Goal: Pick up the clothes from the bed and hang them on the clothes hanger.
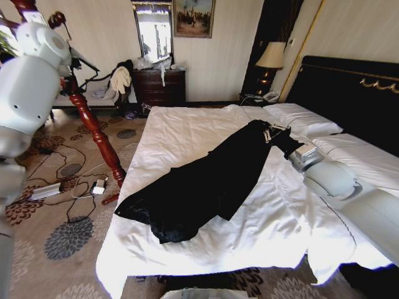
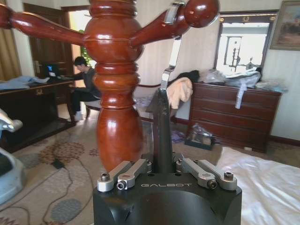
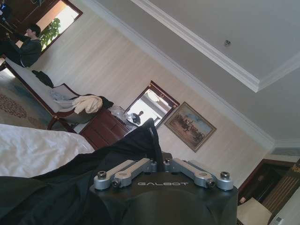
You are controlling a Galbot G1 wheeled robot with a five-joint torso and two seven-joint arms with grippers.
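Observation:
The clothes (image 1: 206,180), a long limp black garment, lie spread diagonally across the bed (image 1: 187,128). My right gripper (image 1: 274,133) reaches in from the right to the garment's end near the pillows. In the right wrist view this gripper (image 3: 151,129) is shut on a raised fold of the black clothes (image 3: 56,187). My left arm is raised at the far left by the wooden coat stand. Its gripper (image 2: 161,96) is closing on the black body of the clothes hanger, just below its thin silver hook, and the hook runs up to a peg of the stand. The hanger's black body shows in the left wrist view.
The reddish-brown coat stand (image 1: 93,128) (image 2: 115,93) rises beside the bed's left edge. Cables and a power strip (image 1: 45,190) lie on the patterned carpet. A dark dresser (image 1: 161,86) and a bench piled with pale garments (image 1: 118,80) stand at the far wall. The black headboard (image 1: 349,93) is at right.

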